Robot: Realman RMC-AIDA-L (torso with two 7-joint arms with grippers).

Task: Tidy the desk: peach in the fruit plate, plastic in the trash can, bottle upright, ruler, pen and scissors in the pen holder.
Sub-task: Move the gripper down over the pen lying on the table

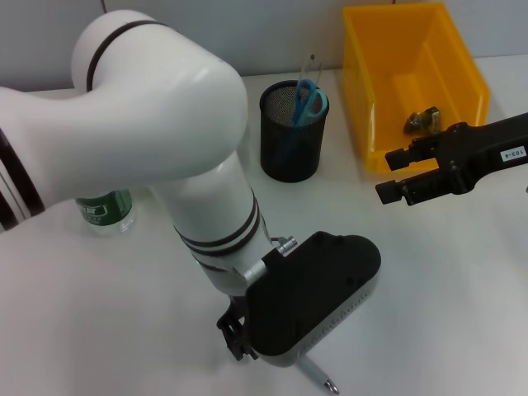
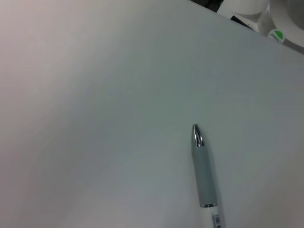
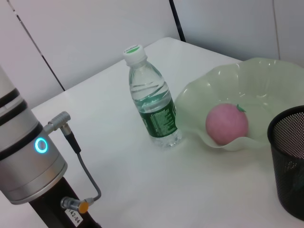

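One item left: pen (image 2: 205, 178), flat on the counter (image 1: 429, 289), the last thing not yet put away.
Left hand (image 1: 307, 307): low over the pen, wrist camera looking straight down at its tip, probably lining up a pick; fingers hidden, cannot tell whether parted or closed.
Right hand (image 1: 394, 175): beside the bin (image 1: 462, 74), fingers parted, gripping nothing, likely idle after a drop.
Holder (image 1: 293, 132): scissors (image 1: 305, 101) already inside.
Peach (image 3: 227, 123): in the plate (image 3: 266, 80).
Bottle (image 3: 152, 102): upright.
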